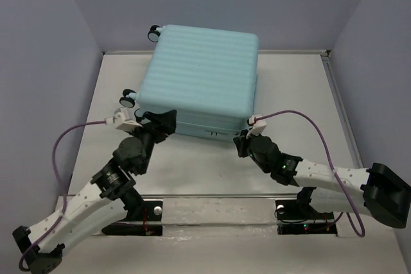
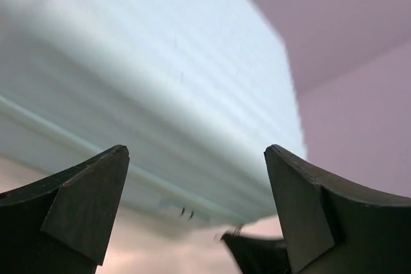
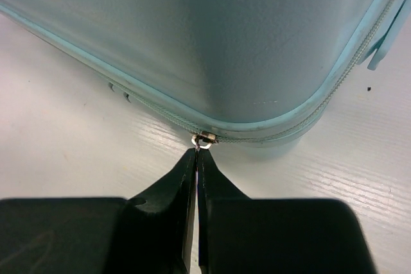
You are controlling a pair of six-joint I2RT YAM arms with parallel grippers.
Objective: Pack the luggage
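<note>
Right fingers [image 3: 183, 187] pinched shut on the zip pull [image 3: 204, 139] at the luggage [image 1: 204, 72] near-right corner, probably to drag the zipper round. Left fingers [image 2: 83, 210] spread wide, empty, by its near-left corner. Luggage lies flat mid-worktop [image 1: 302, 94].

One large pale aqua ribbed hard-shell suitcase [image 1: 204, 72] is counted on one white surface [image 1: 115, 81]. At least three small black spinner wheels [image 1: 154, 31] [image 1: 128, 100] and one small silver metal zipper pull [image 3: 204, 138] are seen. Two black two-finger tools are counted, the left tool [image 1: 164, 119] and the right tool [image 3: 196, 155], along with two purple cables [image 1: 64, 138] [image 1: 314, 125].
</note>
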